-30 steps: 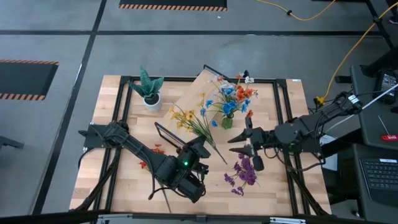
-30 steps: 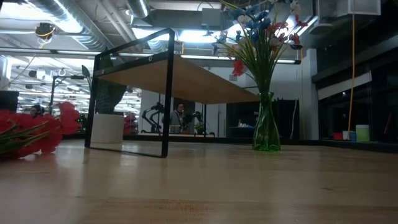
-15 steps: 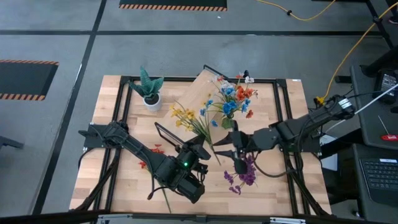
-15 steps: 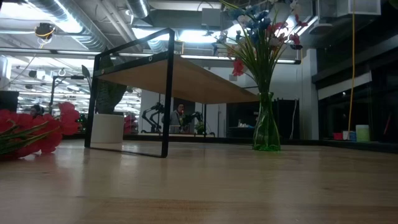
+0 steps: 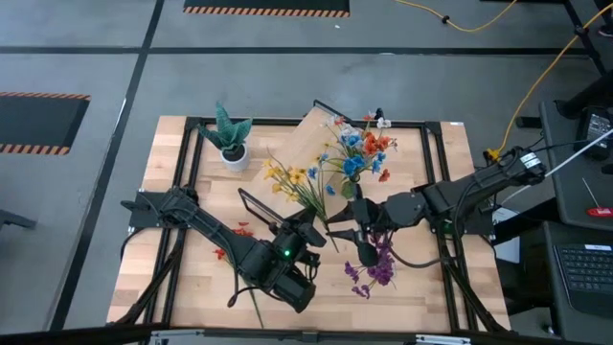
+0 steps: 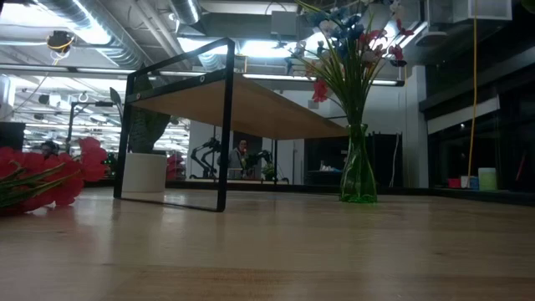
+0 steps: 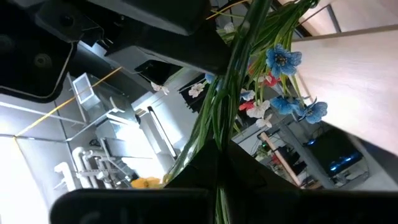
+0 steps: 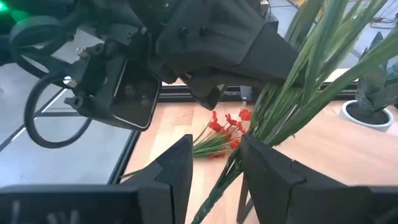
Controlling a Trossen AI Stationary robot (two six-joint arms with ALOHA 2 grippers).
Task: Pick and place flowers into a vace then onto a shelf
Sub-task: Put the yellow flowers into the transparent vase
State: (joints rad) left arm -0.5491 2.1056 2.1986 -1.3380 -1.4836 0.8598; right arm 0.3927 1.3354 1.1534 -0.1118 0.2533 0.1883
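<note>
Presently my left fingers (image 5: 308, 227) are clamped shut on the stems of a yellow-blossomed sprig (image 5: 292, 182), held off the surface (image 5: 172, 182) with the blossoms fanning toward the shelf (image 5: 306, 134); judged from the angle, the hold low on the stems keeps the heads free for threading into a narrow neck. My right fingers (image 8: 214, 165) stand partly apart with the same green stems running between them, near my left fingers; contact cannot be confirmed, so this reads as a handover or a steadying grip in preparation. The vace (image 5: 351, 186) stands upright on the surface just beside the shelf, already carrying blue, red and orange flowers (image 5: 359, 144), so the neck is crowded and entry room looks tight. A purple sprig (image 5: 375, 268) lies on the surface just under my right arm, and a red sprig (image 5: 235, 235) lies near my left arm; both remain to be collected. The white-potted plant (image 5: 230, 139) sits near the far left corner, well apart from the work. Open surface remains along the near edge. Risk noted: the shelf's black frame and the filled vace stand close to the held blossoms, so a tilt could knock the vace.
</note>
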